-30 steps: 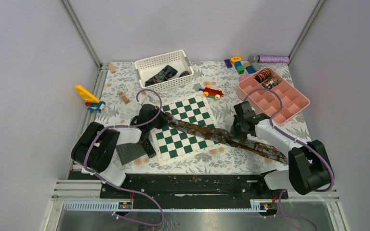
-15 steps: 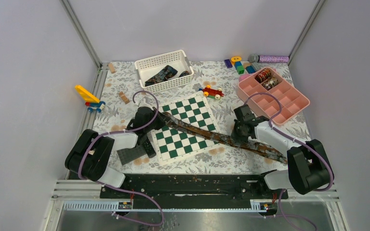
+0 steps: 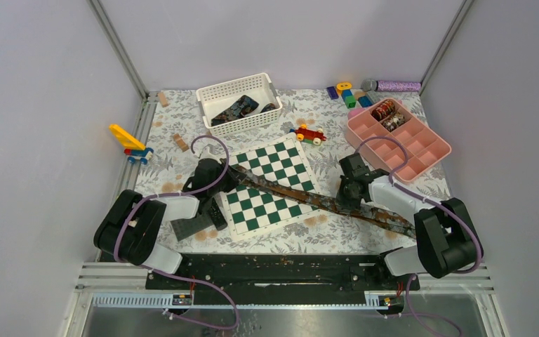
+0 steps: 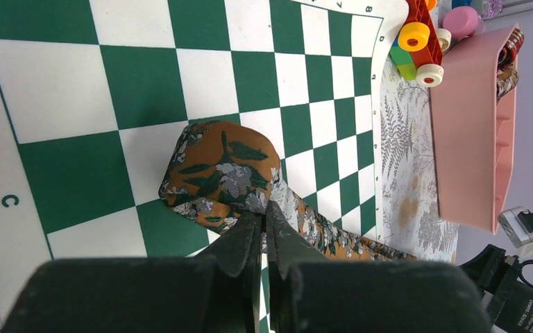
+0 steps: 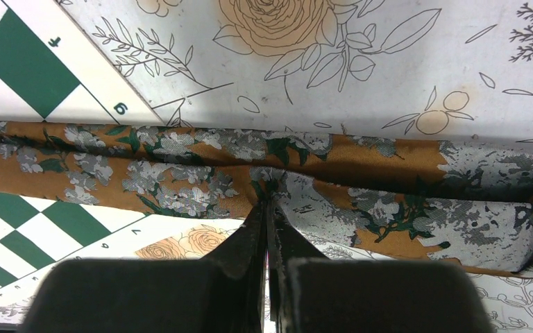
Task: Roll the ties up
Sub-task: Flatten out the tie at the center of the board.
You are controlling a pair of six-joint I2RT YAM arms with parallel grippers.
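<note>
The table [image 3: 309,242] carries a chessboard [image 3: 281,158] at centre, a pink tray [image 3: 431,156] far right and a white basket [image 3: 233,89] at the back. One rust floral tie [image 3: 302,196] stretches from the board's left side onto the cloth at right. The left gripper [image 4: 264,208] is clamped on its folded-over end on the board. The right gripper [image 5: 264,201] pinches it mid-length, just off the board. Dark ties [image 3: 238,109] lie in the basket, and coils [image 3: 386,112] sit in the tray's far corner
</note>
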